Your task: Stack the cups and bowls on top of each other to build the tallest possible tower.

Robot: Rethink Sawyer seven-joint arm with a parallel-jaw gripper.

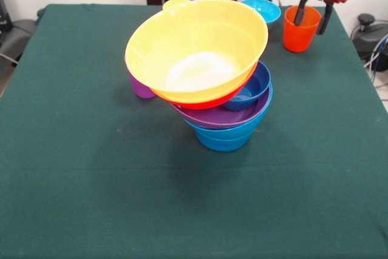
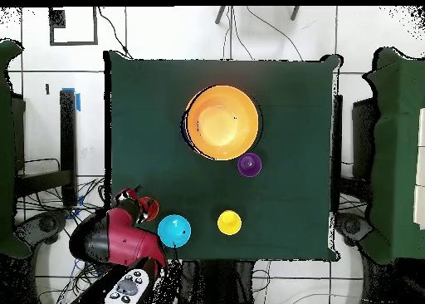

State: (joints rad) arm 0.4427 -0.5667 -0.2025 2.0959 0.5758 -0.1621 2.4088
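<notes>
The tower stands mid-table: a blue bowl at the bottom, then a wide purple bowl, a small dark blue bowl, an orange bowl and a large yellow bowl tilted on top. It also shows in the overhead view. The purple cup stands beside it. The yellow cup peeks from behind. My gripper is open at the orange cup, one finger at its rim, the other beside it.
The small cyan bowl sits on the green table cloth between the yellow cup and the orange cup, close to the robot's edge. Cables and dark equipment lie off the table's sides.
</notes>
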